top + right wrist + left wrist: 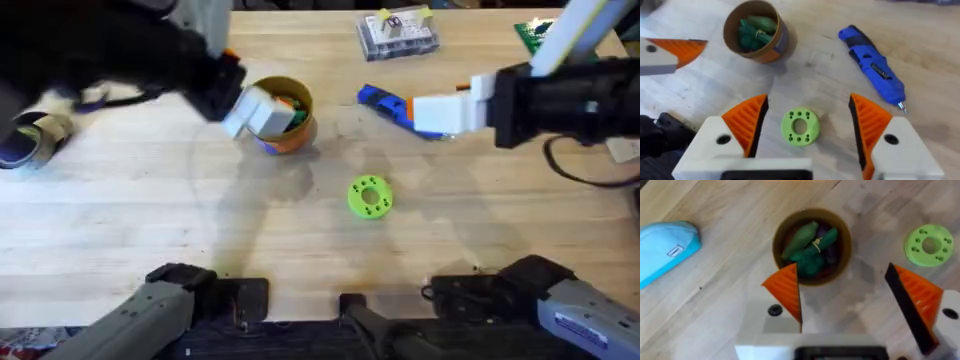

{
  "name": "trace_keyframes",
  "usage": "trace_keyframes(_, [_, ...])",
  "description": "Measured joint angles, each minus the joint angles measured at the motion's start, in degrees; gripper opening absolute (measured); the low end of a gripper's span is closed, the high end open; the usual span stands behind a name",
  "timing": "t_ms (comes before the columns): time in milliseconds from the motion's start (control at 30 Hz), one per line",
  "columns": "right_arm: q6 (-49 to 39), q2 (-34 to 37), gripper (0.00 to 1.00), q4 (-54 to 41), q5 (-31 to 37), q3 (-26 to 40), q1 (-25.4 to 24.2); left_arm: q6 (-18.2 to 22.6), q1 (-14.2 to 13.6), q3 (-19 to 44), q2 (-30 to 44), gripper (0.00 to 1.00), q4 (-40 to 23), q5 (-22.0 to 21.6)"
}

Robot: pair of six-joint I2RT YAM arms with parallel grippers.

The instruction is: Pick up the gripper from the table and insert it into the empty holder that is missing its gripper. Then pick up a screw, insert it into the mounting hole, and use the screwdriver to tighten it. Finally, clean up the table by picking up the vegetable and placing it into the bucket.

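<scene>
Already the dark-green toy vegetable (810,247) lies inside the yellow-orange bucket (283,117), heaped with other green pieces on the pale wooden table (200,230), so the clean-up step looks done or nearly so. The left gripper (845,297) hangs just above the tub's rim, its white fingers with orange ribbed pads (785,290) spread wide and holding nothing, which suggests a release. The right gripper (807,122) is likewise wide open and empty, poised over a bright green round disc (800,126) pierced with small holes around a central bore. Beside it rests a blue electric screwdriver (874,67), glossy plastic with a thin metal tip, lying flat and apart from the bucket. Whether the spare gripper was seated and the screw tightened cannot be told from these views; no holder is visible. At the table's far edge stands a clear plastic parts box (398,34), and a light blue, soft-looking rounded object (665,250) sits well off to one side. The bucket's wall looks smooth and thick-rimmed, the tabletop matt and finely grained.
</scene>
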Motion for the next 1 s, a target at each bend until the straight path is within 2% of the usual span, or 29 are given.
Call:
trace_keyframes(133, [0.64, -2.16, 0.958, -5.92, 0.01, 1.64, 0.00, 0.02, -0.01, 0.03, -7.87, 0.986, -8.28, -1.31])
trace_keyframes(233, [2.16, -4.49, 0.958, -8.44, 0.01, 1.72, 0.00, 0.02, 0.00, 0.02, -11.20, 0.986, -12.03, -1.58])
trace_keyframes(533, [6.89, -9.96, 0.958, -8.75, 0.01, 1.77, 0.00, 0.02, 0.00, 0.02, -14.26, 0.986, -12.62, -1.80])
trace_keyframes(1000, [7.34, -10.36, 0.958, -8.76, 0.01, 1.79, 0.00, 0.02, 0.00, 0.02, -14.15, 0.986, -13.10, -1.81])
